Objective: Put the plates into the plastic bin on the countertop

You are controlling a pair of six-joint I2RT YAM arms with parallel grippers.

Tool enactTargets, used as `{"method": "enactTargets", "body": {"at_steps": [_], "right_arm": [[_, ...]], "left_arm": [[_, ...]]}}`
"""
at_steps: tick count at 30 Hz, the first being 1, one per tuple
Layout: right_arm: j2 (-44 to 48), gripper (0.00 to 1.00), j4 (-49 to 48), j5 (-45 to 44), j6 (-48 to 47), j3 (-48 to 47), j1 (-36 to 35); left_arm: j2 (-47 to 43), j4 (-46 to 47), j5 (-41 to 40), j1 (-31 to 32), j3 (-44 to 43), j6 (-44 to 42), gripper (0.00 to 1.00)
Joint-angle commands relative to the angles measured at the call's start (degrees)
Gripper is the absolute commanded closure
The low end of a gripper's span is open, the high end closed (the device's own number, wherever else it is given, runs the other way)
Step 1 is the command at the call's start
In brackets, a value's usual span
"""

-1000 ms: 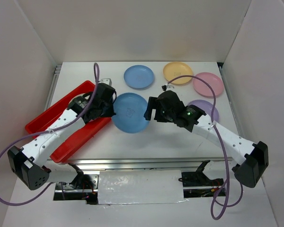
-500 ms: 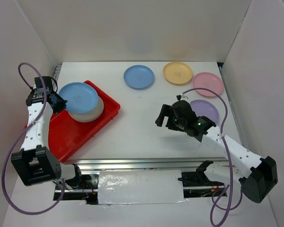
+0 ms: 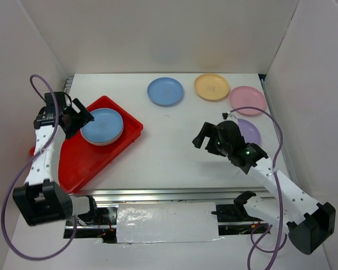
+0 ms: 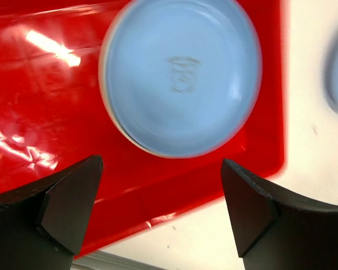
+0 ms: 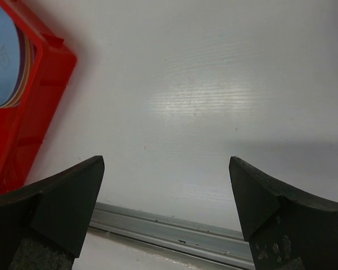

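Left end effector (image 3: 80,121), seen from above, is spread wide and holds nothing. Just ahead of its tips the top blue plate (image 3: 101,125) lies flat on a stack (image 3: 114,135) inside the plastic bin (image 3: 67,163). Right end effector (image 3: 203,134) is likewise spread and empty over the bare desk (image 3: 169,152). The purple plate (image 3: 249,130) sits close behind it, partly under its arm, while the pink plate (image 3: 248,100), yellow-orange plate (image 3: 212,86) and second blue plate (image 3: 165,91) lie further beyond it. By my reading the step is clearing the left arm from the bin. It should lift straight up before swinging away, so that neither finger clips the plate rim and drags the stack. The left wrist view shows the left end effector (image 4: 160,169) open with the top blue plate (image 4: 180,73) ahead of and between its fingers, apart from both. A paler rim peeks out beneath the plate, and the red bin floor (image 4: 39,112) lies all around. The right wrist view shows the right end effector (image 5: 166,163) gaping over white desk (image 5: 214,84), with the metal rail (image 5: 174,230) below its tips and the bin (image 5: 39,107) far off to its left. Only a sliver of a loose plate shows there, so it probably needs to turn back toward the purple plate for the next pick.
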State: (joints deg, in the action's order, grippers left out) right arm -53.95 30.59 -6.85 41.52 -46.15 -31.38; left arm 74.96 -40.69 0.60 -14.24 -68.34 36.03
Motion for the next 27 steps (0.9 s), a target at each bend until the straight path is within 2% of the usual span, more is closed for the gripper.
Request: {"method": "enactTargets", "body": {"at_steps": [1, 4, 7, 8, 9, 10, 12, 13, 16, 17, 20, 27], "right_arm": [[4.1, 0.0, -0.4, -1.3, 2.0, 3.8, 4.4], [7.5, 0.0, -0.3, -3.3, 5.1, 7.1, 10.2], [9.0, 0.0, 3.0, -9.0, 9.8, 8.0, 16.1], [8.7, 0.0, 5.1, -10.3, 11.8, 8.2, 17.5], [8.3, 0.0, 5.6, -11.0, 12.2, 8.4, 18.8], [7.8, 0.0, 5.5, -11.3, 12.4, 8.7, 21.6], [6.9, 0.0, 5.0, -12.2, 12.5, 10.0, 24.4], [5.6, 0.0, 4.7, -13.8, 13.0, 10.5, 27.7], [2.1, 0.0, 2.9, -13.3, 12.7, 11.3, 35.7], [1.0, 0.0, 1.7, -10.7, 11.1, 11.7, 40.0], [-4.4, 0.0, -2.2, -5.4, 8.2, 11.8, 47.2], [-17.6, 0.05, -8.2, -0.4, 2.8, 8.2, 53.3]], "left_arm": [[-8.4, -1.2, -2.7, 5.5, 1.3, -3.1, 0.01], [-11.3, -1.9, -5.6, 15.7, 3.4, -2.1, 0.01], [-10.6, -1.2, -4.7, 26.7, 4.0, -0.3, 0.01], [-9.6, -0.1, -6.9, 34.0, 3.8, 1.5, 0.01], [-8.6, -0.7, -9.4, 37.8, 3.3, 2.7, 0.01], [-7.7, -1.1, -11.5, 44.7, 2.2, 3.9, 0.01], [-5.3, 0.0, -15.1, 50.1, 1.0, 6.6, 0.01], [-4.2, 0.1, -16.1, 54.8, 0.5, 8.2, 0.01], [-0.6, 0.2, -19.6, 60.4, -1.6, 10.0, 0.01], [0.7, 0.0, -20.2, 62.8, -2.0, 10.9, 0.01], [2.0, 0.2, -21.9, 66.8, -3.0, 12.0, 0.01], [1.4, 0.6, -23.4, 71.2, -2.3, 11.5, 0.01]]}}
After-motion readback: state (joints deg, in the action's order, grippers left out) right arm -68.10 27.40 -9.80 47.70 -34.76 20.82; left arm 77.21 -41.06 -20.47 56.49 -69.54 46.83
